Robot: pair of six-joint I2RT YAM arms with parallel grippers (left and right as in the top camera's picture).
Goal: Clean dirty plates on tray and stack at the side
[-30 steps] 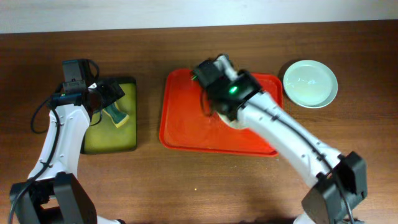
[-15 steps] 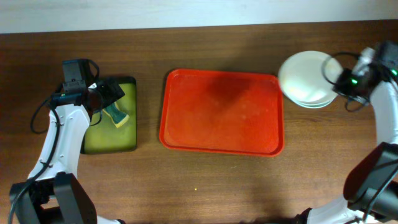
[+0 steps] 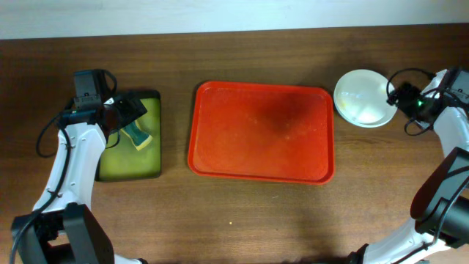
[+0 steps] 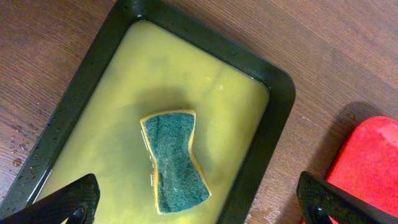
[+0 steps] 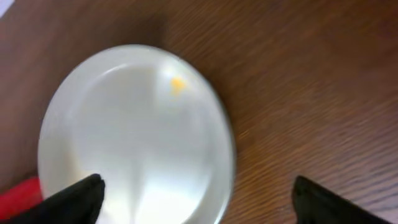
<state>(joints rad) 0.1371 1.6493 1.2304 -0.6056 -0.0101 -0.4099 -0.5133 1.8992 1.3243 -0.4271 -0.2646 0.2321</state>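
Robot lab bench: cabled left arm (image 3: 69, 158) and right arm (image 3: 448, 130), wooden table (image 3: 256, 220), white wall strip (image 3: 220, 13) behind.

Soak tray and sponge on your table
You have a black-rimmed tray (image 4: 278, 112) of yellow-green liquid on the wooden table (image 3: 256, 220); a green-topped, yellow-edged sponge (image 4: 174, 158) lies in it.

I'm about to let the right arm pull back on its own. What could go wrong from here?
The right gripper stands open with its fingers close beside the white plate, so a low retreat could nudge it. A yellow speck on that plate suggests it may not be fully clean.
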